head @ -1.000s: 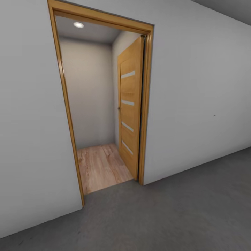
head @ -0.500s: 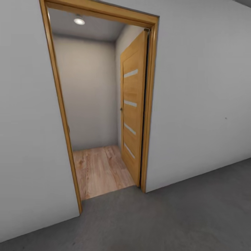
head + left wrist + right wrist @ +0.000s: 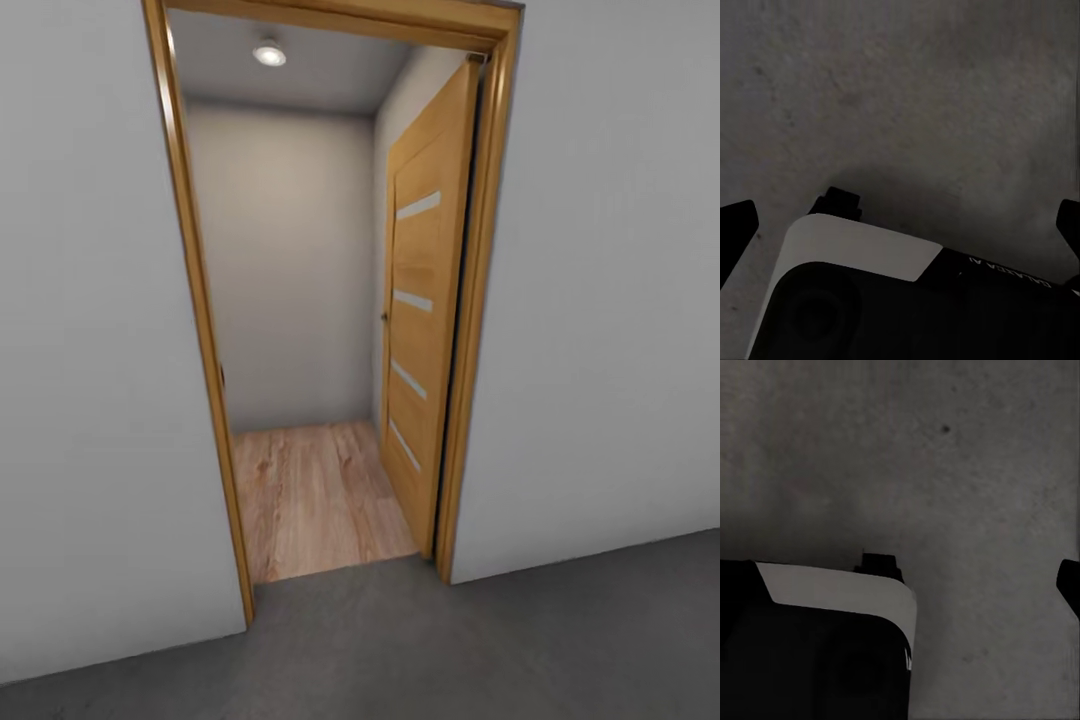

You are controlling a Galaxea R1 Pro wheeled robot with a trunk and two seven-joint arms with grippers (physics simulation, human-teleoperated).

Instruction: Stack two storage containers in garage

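Facing an open doorway framed in honey-coloured wood, set in a plain white wall. Beyond the doorway, a small passage with light wood planks underfoot, a pale back wall and one round ceiling lamp lit above. Wooden door with four pale glass slots swung inward, standing against the passage side just right of the doorway. On the near side of the doorway, the floor dark grey, mottled concrete, meeting the planks at the threshold.

From the left wrist, left tool hanging over the same rough concrete, two dark fingertips spread wide apart at the edges, nothing between them; below them a white-and-black part of the robot's body. From the right wrist, one dark fingertip at the edge over the concrete; how far the right tool is spread, cannot tell.
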